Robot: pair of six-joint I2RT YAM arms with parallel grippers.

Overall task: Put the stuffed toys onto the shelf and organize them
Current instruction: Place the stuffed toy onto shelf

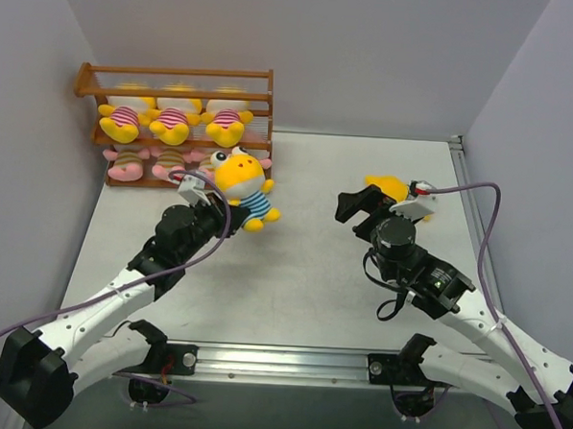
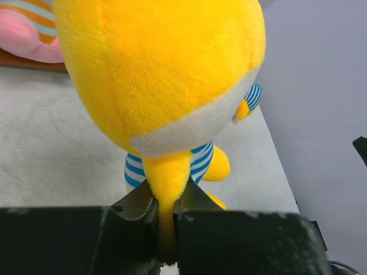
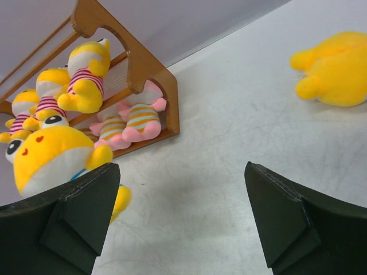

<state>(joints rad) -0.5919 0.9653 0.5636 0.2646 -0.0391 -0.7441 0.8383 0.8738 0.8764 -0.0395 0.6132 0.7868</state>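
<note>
The wooden shelf (image 1: pixel 176 72) stands at the back left. Three yellow toys in pink-striped shirts (image 1: pixel 174 122) lie on its middle tier, and pink toys in tan-striped shirts (image 1: pixel 128 163) lie on the bottom tier. My left gripper (image 1: pixel 203 193) is shut on a limb of a larger yellow toy in a blue-striped shirt (image 1: pixel 243 185), held just in front of the shelf's right end; it fills the left wrist view (image 2: pixel 166 80). My right gripper (image 1: pixel 359 204) is open and empty. A second larger yellow toy (image 1: pixel 389 187) lies on the table just beyond it, also in the right wrist view (image 3: pixel 335 69).
The grey table (image 1: pixel 303 263) is enclosed by white walls at the back and both sides. A metal rail (image 1: pixel 289 359) runs along the near edge between the arm bases. Purple cables loop from both arms.
</note>
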